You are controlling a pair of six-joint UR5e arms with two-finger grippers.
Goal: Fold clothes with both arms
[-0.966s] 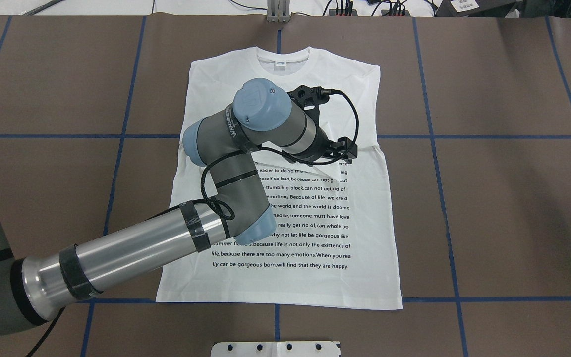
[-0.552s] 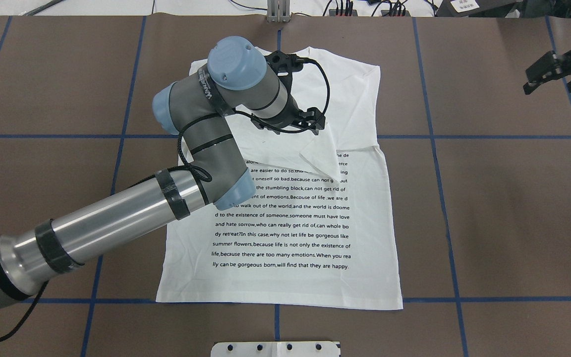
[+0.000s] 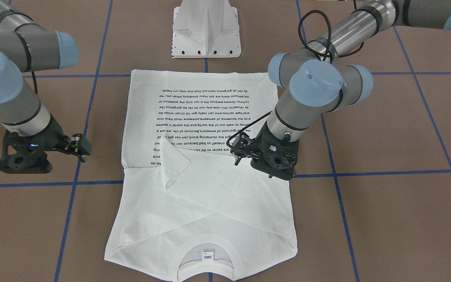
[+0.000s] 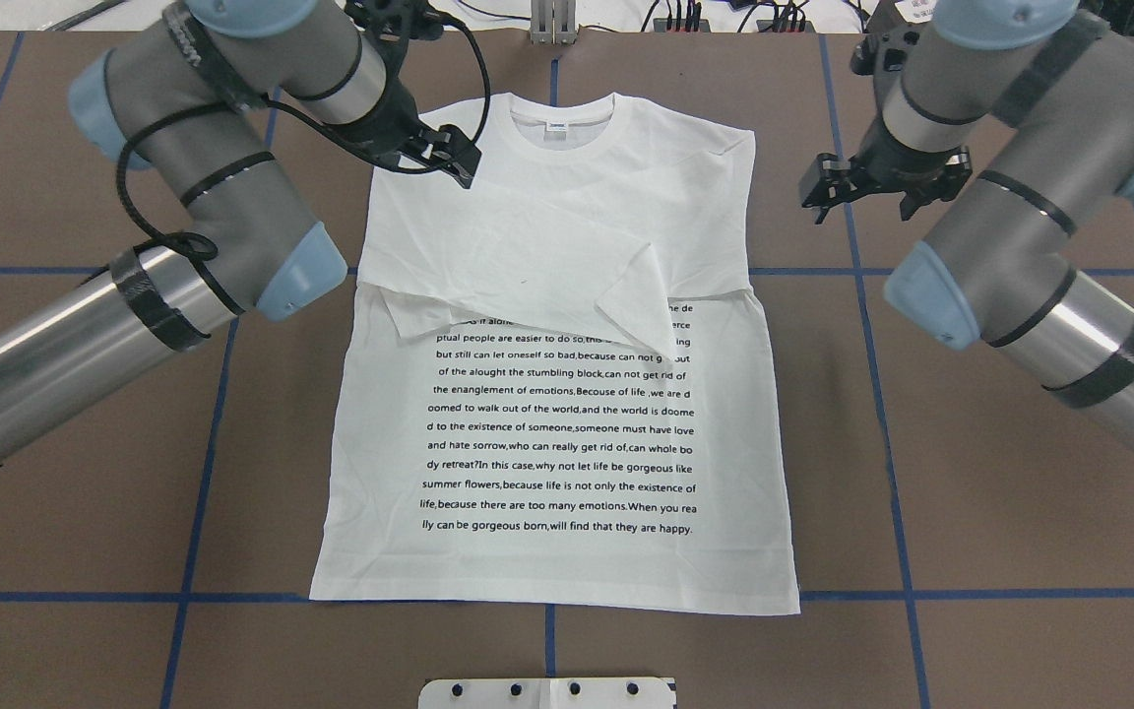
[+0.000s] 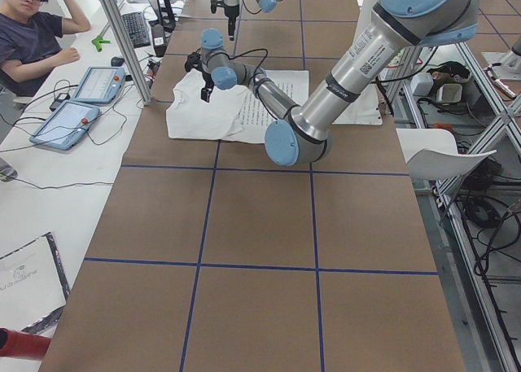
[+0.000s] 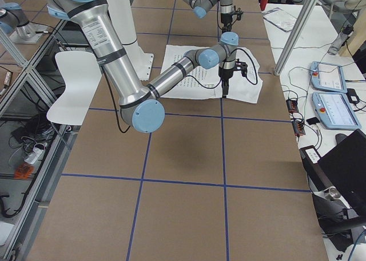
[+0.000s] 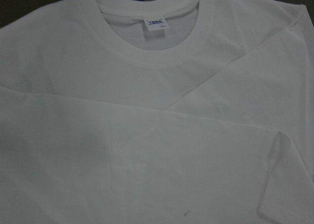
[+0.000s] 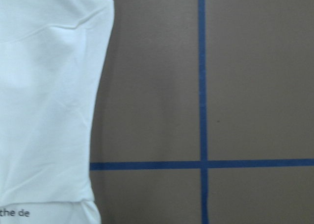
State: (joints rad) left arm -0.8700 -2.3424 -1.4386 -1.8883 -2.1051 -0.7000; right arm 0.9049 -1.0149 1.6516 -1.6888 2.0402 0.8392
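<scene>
One shirt (image 4: 547,561), white, flat on the tabletop (image 4: 971,551), sleeves folded across the chest; right claw (image 4: 872,192) spread empty beside it, left claw (image 4: 444,153) open and empty too; I'd pinch both shoulders evenly.

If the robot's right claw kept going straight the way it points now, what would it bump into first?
Most likely the bare brown table cover, near a blue tape crossing. The right gripper points down just beside the T-shirt's edge, not over it, though depth is hard to judge.
</scene>
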